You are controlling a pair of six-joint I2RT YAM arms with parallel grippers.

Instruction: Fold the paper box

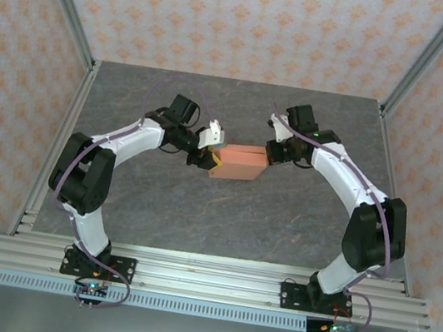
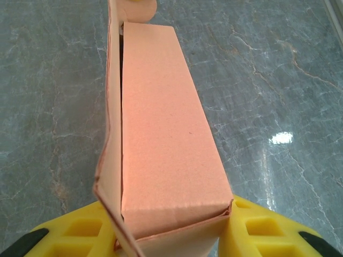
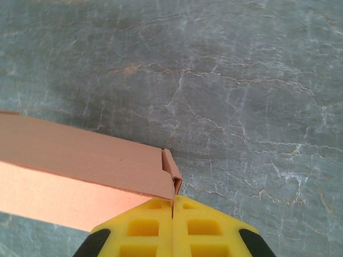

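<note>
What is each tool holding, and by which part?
The paper box: left tool clamps one end across its width; right tool, shut, appears to pinch the thin flap at the other end.

Paper box (image 1: 239, 163) between left pincer (image 1: 214, 162) and right pincer (image 1: 266, 158) (both touching)

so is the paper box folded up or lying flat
Mostly folded: the paper box has a long rectangular body, but one long side flap stands away from it, untucked.

Our left arm (image 1: 120, 140) and right arm (image 1: 346, 176) are white shells with black joints, trailing purple cables (image 1: 89, 148). Our left hand (image 2: 171, 227) and right hand (image 3: 172, 217) carry yellow fingers (image 3: 144, 227) with square pockets, black behind.
</note>
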